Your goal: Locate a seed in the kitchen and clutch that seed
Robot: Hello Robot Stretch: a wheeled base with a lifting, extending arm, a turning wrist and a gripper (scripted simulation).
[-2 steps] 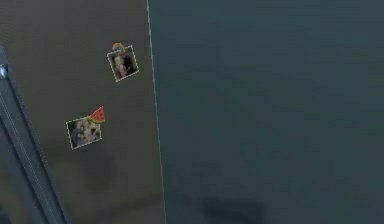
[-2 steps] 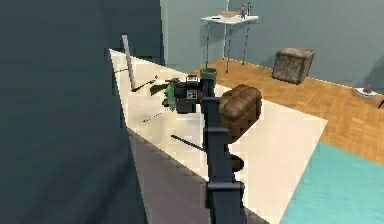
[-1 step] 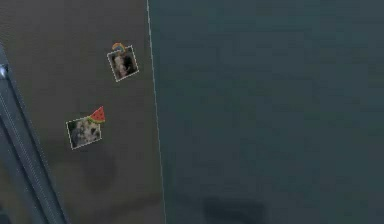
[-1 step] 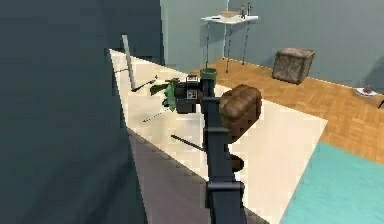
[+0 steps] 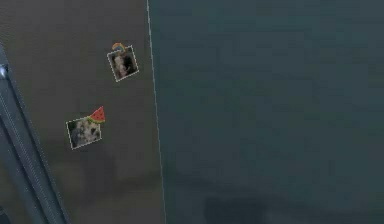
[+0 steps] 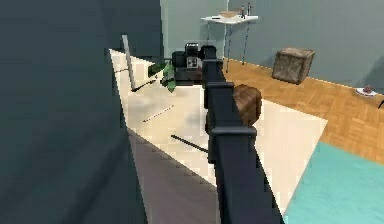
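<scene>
The claw [image 6: 184, 61] hung at the far end of the arm [image 6: 232, 140], a dark square bar stretched over a cream countertop [image 6: 288, 132]. I could not tell whether it was open or closed, nor whether it held anything, since things lay on the counter right at it. Close by at 8 o'clock was a green leafy clump [image 6: 160, 76], ragged and soft-looking. At 4 o'clock, hard against the arm's right side, lay a brown rounded lump [image 6: 247, 100], smooth and matt. By shape and colour that was my best guess for the seed, though not a sure one.

I judged the search done and the reach in hand, the grasp not yet made. The next move called for drawing the claw back toward the lump, then a careful approach, as a round smooth thing may roll.

At 7 o'clock two thin dark sticks [image 6: 161, 115] lay flat. Farther out stood a white table [image 6: 228, 19] at 1 o'clock and a brown boxy stool [image 6: 293, 63] at 3 o'clock on plank flooring [image 6: 340, 115].

Ahead was a flat grey panel [image 5: 60, 50] bearing two small photos [image 5: 122, 63] beside a teal wall [image 5: 270, 100]
</scene>
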